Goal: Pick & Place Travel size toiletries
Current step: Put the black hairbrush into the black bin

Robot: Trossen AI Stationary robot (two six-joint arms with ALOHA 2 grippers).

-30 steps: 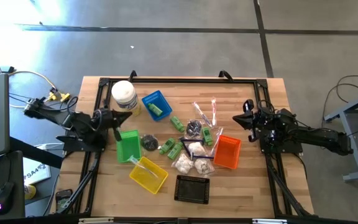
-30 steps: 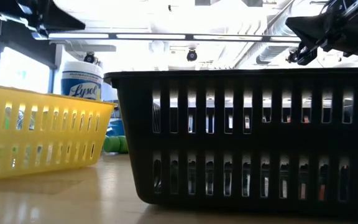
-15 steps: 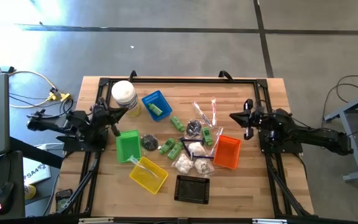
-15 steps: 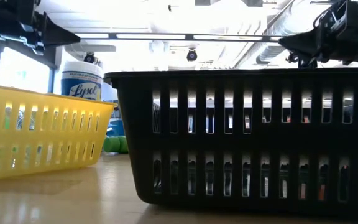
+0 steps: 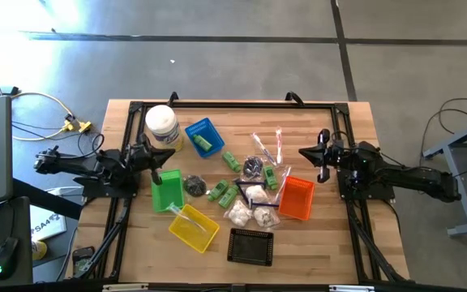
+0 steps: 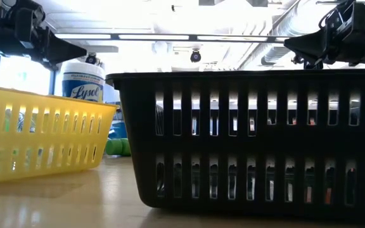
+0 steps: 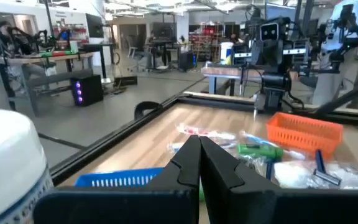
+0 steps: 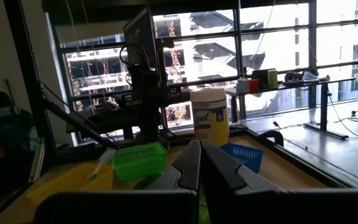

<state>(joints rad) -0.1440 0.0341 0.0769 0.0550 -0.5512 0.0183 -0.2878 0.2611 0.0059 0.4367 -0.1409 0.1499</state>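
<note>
Left tool (image 5: pixel 166 154): clenched, grasping nothing, poised at the table's (image 5: pixel 339 235) left edge, between the big white plastic jar with a yellow label (image 5: pixel 161 122) and the green slotted plastic basket (image 5: pixel 166 190). Lower and further swung in than a second ago.

Right tool (image 5: pixel 302 152): clenched and empty, above the right edge just beyond the orange plastic basket (image 5: pixel 297 199). Nudged slightly inward early in that second, then no visible shift.

Travel size toiletries: small green bottles (image 5: pixel 224 193), white puffy packets (image 5: pixel 246 213) and thin clear-wrapped sticks (image 5: pixel 264 146) heaped mid-table, well apart from both tools. One green bottle lying in the blue plastic basket (image 5: pixel 193 130). Untouched throughout.

Judgement: approach only; no pick begun. Opening of a tool required before any grasp.
</note>
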